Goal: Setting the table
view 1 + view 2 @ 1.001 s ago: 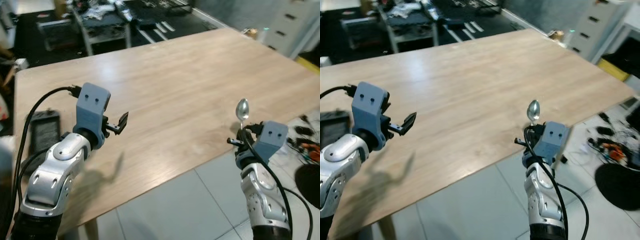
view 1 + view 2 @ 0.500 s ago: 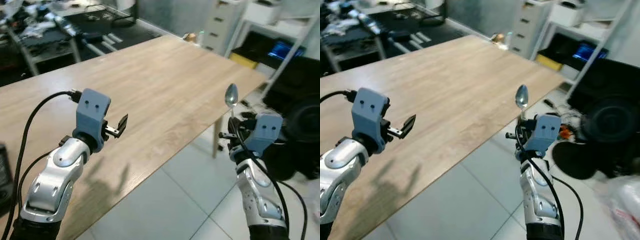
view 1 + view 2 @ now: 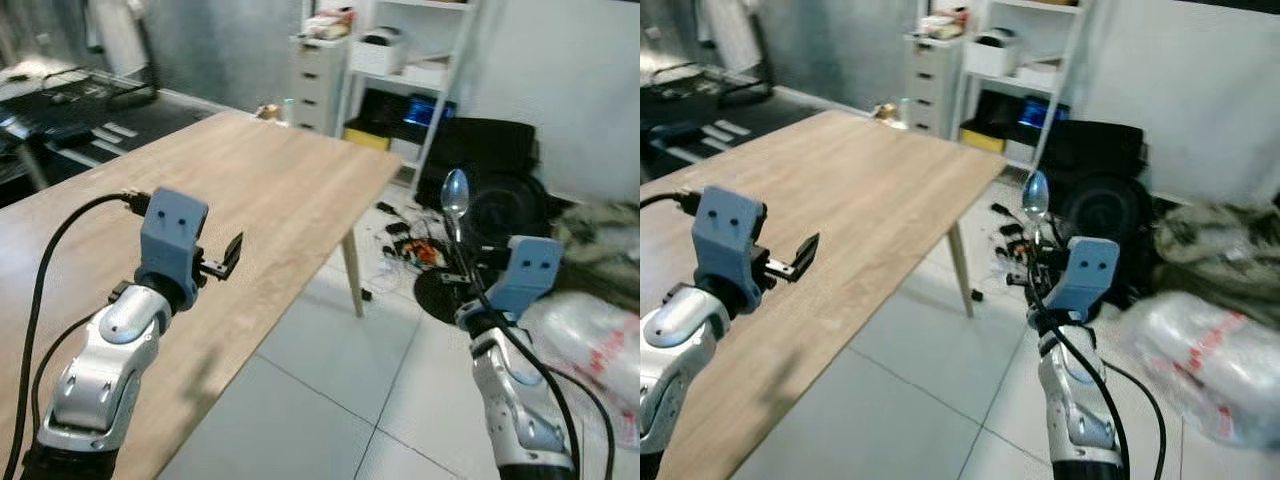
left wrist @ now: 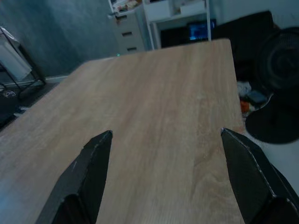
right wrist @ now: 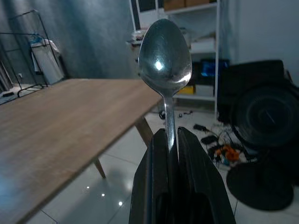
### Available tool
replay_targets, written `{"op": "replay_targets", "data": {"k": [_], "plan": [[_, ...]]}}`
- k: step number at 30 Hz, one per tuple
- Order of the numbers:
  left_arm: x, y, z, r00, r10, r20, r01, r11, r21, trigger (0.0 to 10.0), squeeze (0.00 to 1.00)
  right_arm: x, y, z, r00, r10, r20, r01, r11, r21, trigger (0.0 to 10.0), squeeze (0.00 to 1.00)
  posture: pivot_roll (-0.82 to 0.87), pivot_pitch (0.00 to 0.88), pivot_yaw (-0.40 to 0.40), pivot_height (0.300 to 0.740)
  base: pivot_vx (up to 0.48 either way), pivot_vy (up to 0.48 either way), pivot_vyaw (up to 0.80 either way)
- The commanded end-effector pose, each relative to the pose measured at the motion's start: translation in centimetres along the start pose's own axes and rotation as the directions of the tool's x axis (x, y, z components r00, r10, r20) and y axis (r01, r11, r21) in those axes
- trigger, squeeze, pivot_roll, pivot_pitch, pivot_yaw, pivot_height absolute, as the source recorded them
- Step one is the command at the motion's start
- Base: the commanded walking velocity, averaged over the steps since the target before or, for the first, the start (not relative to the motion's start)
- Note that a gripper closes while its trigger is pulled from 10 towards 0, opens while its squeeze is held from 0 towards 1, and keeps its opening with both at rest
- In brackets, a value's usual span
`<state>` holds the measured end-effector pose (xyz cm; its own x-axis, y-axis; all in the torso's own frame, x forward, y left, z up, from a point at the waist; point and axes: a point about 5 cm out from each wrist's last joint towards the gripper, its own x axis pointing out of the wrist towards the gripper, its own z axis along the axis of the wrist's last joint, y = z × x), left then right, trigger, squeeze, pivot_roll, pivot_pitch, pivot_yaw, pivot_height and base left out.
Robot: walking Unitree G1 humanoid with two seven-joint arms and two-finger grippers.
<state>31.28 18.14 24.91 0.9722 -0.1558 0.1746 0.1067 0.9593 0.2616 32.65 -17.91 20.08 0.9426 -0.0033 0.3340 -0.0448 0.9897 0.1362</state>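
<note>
The spoon (image 5: 166, 70) stands upright in my right claw (image 5: 169, 140), bowl at the top, its thin handle pinched between the two black fingers (image 5: 152, 172), which are pressed tight against it. In my head view, the spoon (image 3: 456, 195) rises at about 3 o'clock of the picture, held over the tiled floor (image 3: 330, 400) and well apart from the wooden bench (image 3: 250, 190), which lies toward 9 o'clock from it. The bowl is shiny and catches a small spot of light.

My left claw (image 3: 228, 258) is held out over the bench near its long edge, at about 9 o'clock in my head view. Its fingers (image 4: 96, 161) are spread wide with nothing between them; past them the wrist camera sees bare wood grain running to the far corner of the bench (image 4: 154, 107).

One slanted bench leg (image 3: 353, 280) shows under the far corner. Beyond the bench, toward 12 o'clock, stand a white drawer unit (image 3: 318, 90) and a white shelf rack (image 3: 420, 70) with boxes on it. A large black round object (image 3: 505, 205) sits on the floor below the rack, with a tangle of cables and small things (image 3: 410, 240) beside it. Toward 4 o'clock lies a clear plastic bag (image 3: 590, 345) with red print.
</note>
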Motion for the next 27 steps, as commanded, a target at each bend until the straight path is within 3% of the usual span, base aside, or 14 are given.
{"op": "replay_targets", "data": {"k": [1, 17, 18, 22, 27], "plan": [[0.1, -0.1, -0.8, 1.000, 0.022, -0.019, -0.022, 1.000, -0.013, 10.0, 0.00, -0.3, -0.2, -0.2, 1.000, -0.006, -0.009, 0.006, 1.000, -0.010, 10.0, 0.00, 0.11, 0.017, 0.055, 0.740, 0.000, 0.000, -0.77], [0.4, -1.0, -1.5, 0.999, 0.022, -0.026, -0.023, 0.999, -0.039, 10.0, 0.00, -0.3, -1.4, -0.4, 0.999, -0.013, -0.035, 0.012, 0.998, -0.054, 10.0, 0.00, 0.08, 0.022, 0.051, 0.740, 0.000, 0.000, -0.77], [0.7, -1.7, -1.5, 1.000, -0.003, -0.027, 0.001, 0.999, -0.052, 10.0, 0.00, -1.1, -1.8, -1.1, 0.997, -0.040, -0.068, 0.036, 0.998, -0.056, 10.0, 0.00, 0.07, 0.054, 0.050, 0.740, 0.000, 0.000, -0.77], [0.9, -1.9, -1.5, 1.000, -0.013, -0.029, 0.011, 0.998, -0.058, 10.0, 0.00, -1.7, -1.9, -1.7, 0.994, -0.044, -0.100, 0.038, 0.997, -0.060, 10.0, 0.00, 0.07, 0.063, 0.045, 0.740, 0.000, 0.000, -0.77], [0.2, -1.9, -2.6, 0.998, 0.006, -0.063, -0.010, 0.997, -0.070, 10.0, 0.00, -2.4, -2.0, -2.6, 0.990, -0.031, -0.141, 0.021, 0.997, -0.074, 10.0, 0.00, 0.07, 0.075, 0.033, 0.740, 0.000, 0.000, -0.77]]}}
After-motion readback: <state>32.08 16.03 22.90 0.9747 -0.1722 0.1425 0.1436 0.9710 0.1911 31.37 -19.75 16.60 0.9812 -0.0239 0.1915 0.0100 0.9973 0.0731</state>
